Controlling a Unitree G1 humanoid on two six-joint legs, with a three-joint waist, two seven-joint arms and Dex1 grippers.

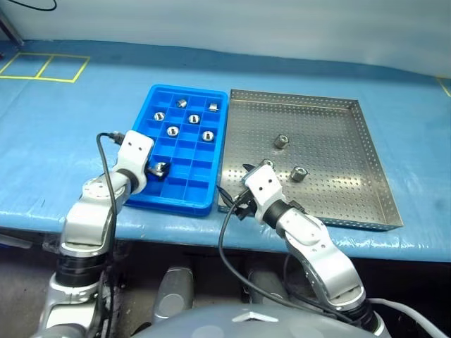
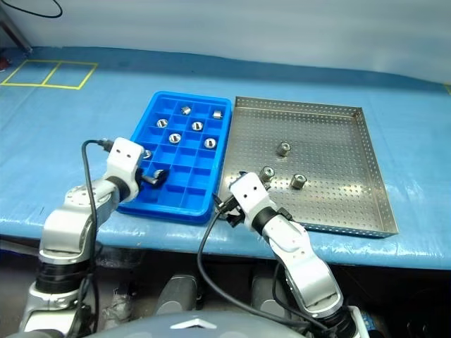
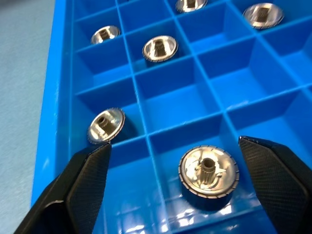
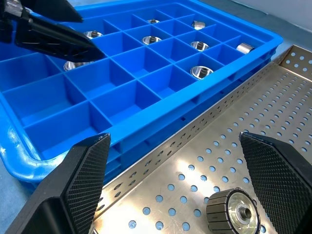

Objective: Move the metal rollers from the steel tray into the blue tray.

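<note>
Spread wide over the near-left corner of the steel tray (image 1: 366, 165), right fingers (image 4: 87, 170) gripping nothing, with one roller (image 4: 236, 212) lying on its side on the perforated floor just ahead, inside the gap though nearer the right-hand finger, not touching either, dark centre hole facing sideways, so axis level and round side open to a pinch from both sides. Two more rollers (image 1: 281, 141) farther into that tray, well apart from the fingers. Judged nearest for the next pick: the right arm, needing only a short reach down and a slight shift to centre the roller. Left fingers (image 3: 87, 180) likewise released and empty, hanging above the near end of the blue tray (image 1: 184, 203), a delivered roller (image 3: 208, 176) sitting upright in the compartment between them, clear of both, another in the cell beside it. Several others in separate cells toward the far end of the blue tray, both trays side by side on the blue worktop (image 1: 56, 155)
</note>
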